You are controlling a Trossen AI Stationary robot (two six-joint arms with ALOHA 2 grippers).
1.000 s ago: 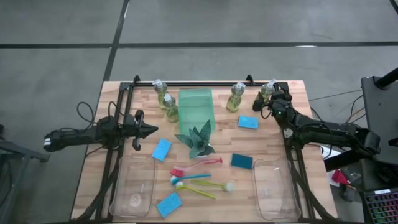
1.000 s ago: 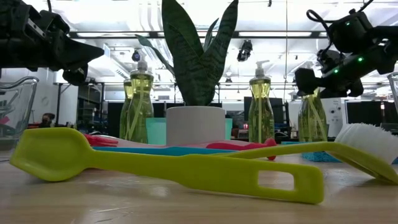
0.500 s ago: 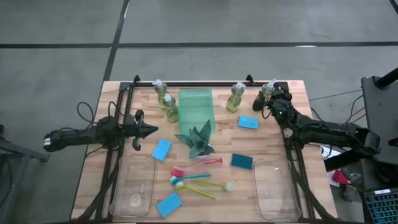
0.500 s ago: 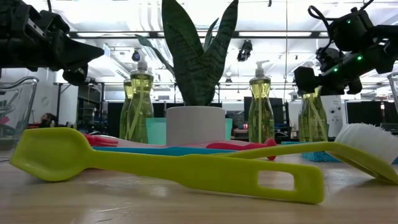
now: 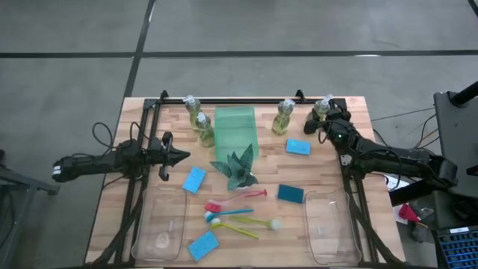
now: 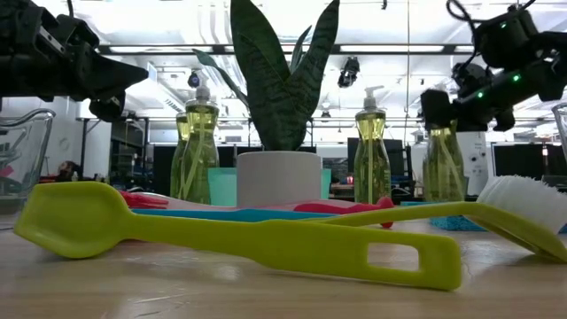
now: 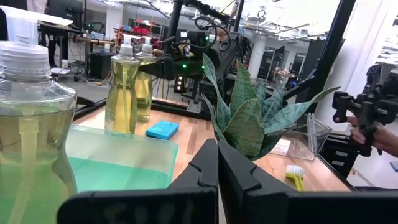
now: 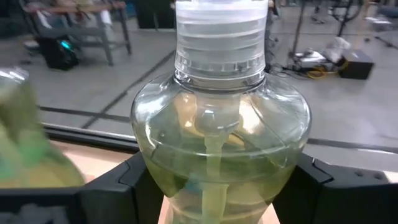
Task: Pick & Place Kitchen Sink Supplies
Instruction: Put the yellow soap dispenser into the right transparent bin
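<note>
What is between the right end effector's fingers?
A clear soap bottle of yellow-green liquid sits between the right end effector fingers. Its base and the contact points are hidden.

High view: overhead, slanting down, whole worktop (image 5: 328, 224) and both arms in frame. Low view: at worktop height, level, very near a yellow brush (image 6: 248, 235), facing the plant (image 6: 279, 97) and the room behind. Left wrist view: looks across the worktop past the plant toward the far arm. Right wrist view: pressed close on one soap bottle (image 8: 221, 134), which fills the frame. Plant and soap bottles appear in high, low and left wrist views.
</note>
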